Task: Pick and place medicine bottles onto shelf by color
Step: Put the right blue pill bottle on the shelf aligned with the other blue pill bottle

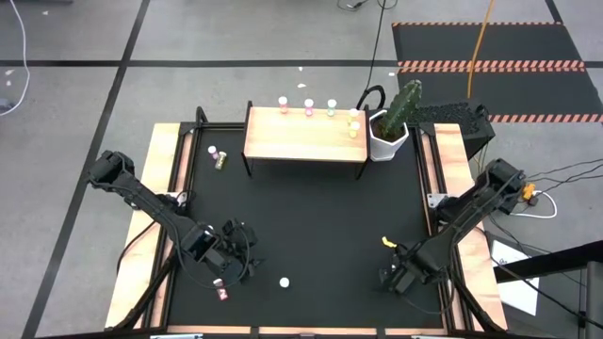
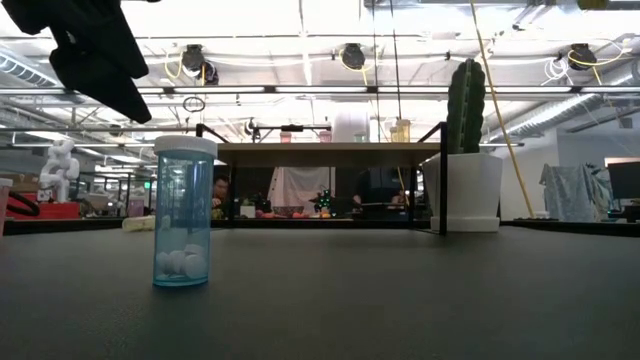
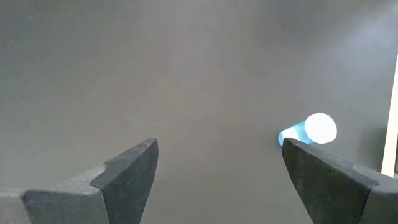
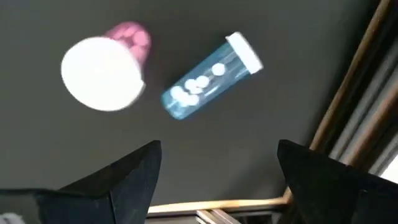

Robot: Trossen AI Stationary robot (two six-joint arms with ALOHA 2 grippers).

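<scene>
A teal bottle (image 1: 284,281) with a white cap stands upright on the black mat near the front edge; it also shows in the low view (image 2: 183,215). My left gripper (image 1: 234,262) hovers to its left, open and empty, and the bottle (image 3: 311,130) lies just past one fingertip in its wrist view. My right gripper (image 1: 396,275) is open and empty at the front right. Its wrist view shows an upright pink bottle (image 4: 106,71) and a teal bottle lying on its side (image 4: 211,74) to its right. The wooden shelf (image 1: 306,139) stands at the far side with several bottles (image 1: 308,104) along its far edge.
A pink bottle (image 1: 222,294) lies near the front left. Two bottles (image 1: 217,156) sit on the mat left of the shelf. A white pot with a cactus (image 1: 394,127) stands right of the shelf. A small yellow piece is attached to my right gripper.
</scene>
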